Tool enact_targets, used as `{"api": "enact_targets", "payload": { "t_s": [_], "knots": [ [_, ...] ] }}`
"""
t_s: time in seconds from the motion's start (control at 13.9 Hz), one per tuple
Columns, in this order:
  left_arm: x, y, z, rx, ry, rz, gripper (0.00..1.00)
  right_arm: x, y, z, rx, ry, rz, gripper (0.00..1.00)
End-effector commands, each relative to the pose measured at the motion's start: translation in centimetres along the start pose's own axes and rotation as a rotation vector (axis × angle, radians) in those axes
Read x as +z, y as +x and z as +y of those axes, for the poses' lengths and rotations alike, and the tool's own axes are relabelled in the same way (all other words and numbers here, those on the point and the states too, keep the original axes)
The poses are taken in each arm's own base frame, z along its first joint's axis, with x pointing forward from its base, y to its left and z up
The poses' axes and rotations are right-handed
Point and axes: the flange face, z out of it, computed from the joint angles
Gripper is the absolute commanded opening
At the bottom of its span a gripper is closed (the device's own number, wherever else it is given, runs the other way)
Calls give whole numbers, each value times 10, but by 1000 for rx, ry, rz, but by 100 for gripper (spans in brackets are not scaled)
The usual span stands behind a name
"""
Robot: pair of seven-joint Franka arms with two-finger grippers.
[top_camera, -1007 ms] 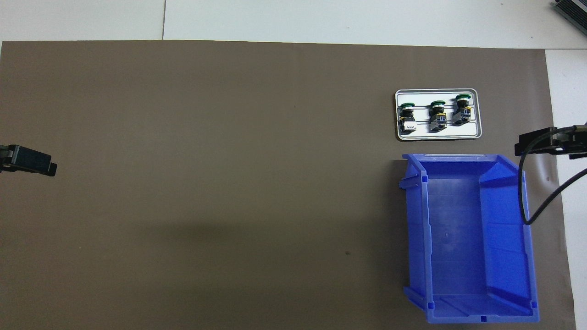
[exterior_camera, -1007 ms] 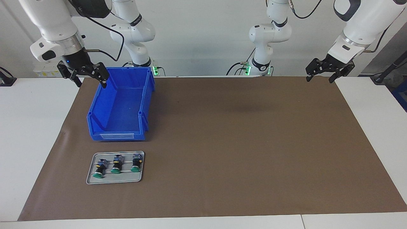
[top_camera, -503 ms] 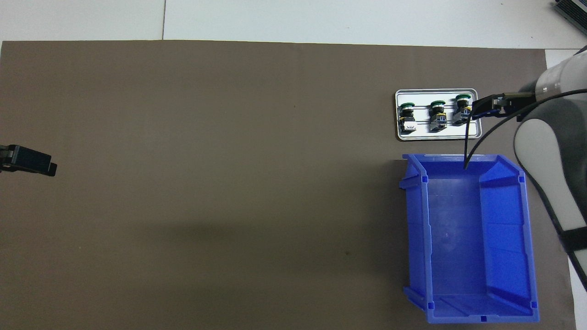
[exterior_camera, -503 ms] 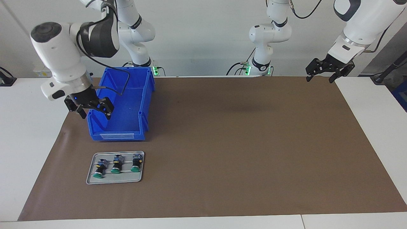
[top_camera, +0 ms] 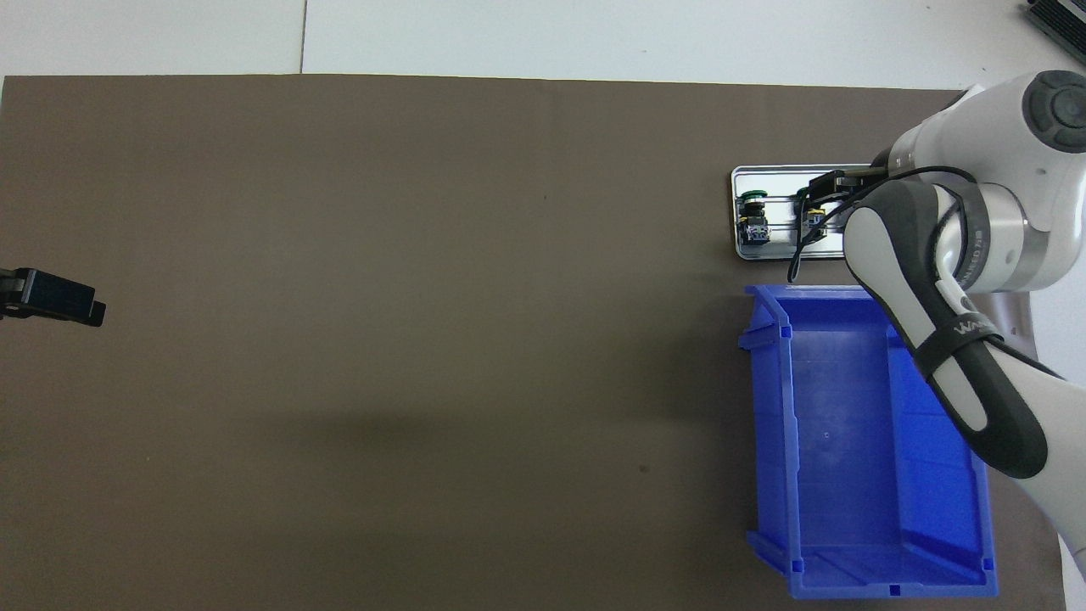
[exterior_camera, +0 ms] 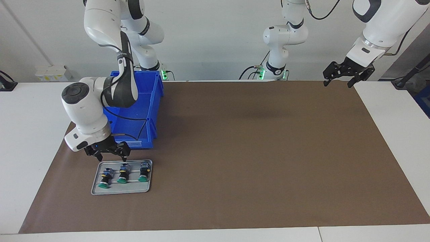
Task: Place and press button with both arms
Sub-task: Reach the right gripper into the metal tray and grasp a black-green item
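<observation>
Three green-capped push-button switches lie side by side on a small grey tray (exterior_camera: 134, 188): one (exterior_camera: 104, 177) toward the right arm's end, a middle one (exterior_camera: 123, 174) and a third (exterior_camera: 144, 172). I cannot tell which is the task's button. My right gripper (exterior_camera: 109, 154) hangs open and empty just above the tray, touching none of them. In the overhead view the right gripper (top_camera: 827, 182) and arm cover part of the tray (top_camera: 772, 246); one switch (top_camera: 752, 216) shows whole. My left gripper (exterior_camera: 347, 73) waits, open and empty, over the mat's side edge; it also shows in the overhead view (top_camera: 55, 297).
An open, empty blue bin (exterior_camera: 153, 101) stands next to the tray, nearer to the robots; it also shows in the overhead view (top_camera: 848, 441). A brown mat (exterior_camera: 252, 151) covers most of the white table.
My right arm has swung down to just above the tray. The left arm has not moved.
</observation>
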Motion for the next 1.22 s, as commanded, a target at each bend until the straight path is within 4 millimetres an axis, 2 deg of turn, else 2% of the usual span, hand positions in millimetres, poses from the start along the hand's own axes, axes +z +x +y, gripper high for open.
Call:
{"api": "enact_targets", "payload": {
  "t_s": [0.0, 0.29, 0.65, 0.79, 0.93, 1.15],
  "knots": [
    [0, -7, 0, -6, 9, 4, 100, 26, 2, 0, -30, 16, 16, 100],
    [0, -7, 0, -6, 9, 5, 100, 69, -6, -7, -13, 41, 26, 100],
    [0, -7, 0, -5, 9, 4, 100, 87, -18, -9, -13, 43, 7, 100],
    [0, -7, 0, -8, 9, 4, 100, 88, -18, -8, -16, 43, 10, 99],
    [0, -7, 0, -8, 9, 4, 100, 88, -18, -8, -19, 43, 10, 86],
    [0, -7, 0, -5, 9, 4, 100, 88, -18, -8, -23, 44, 10, 53]
  ]
}}
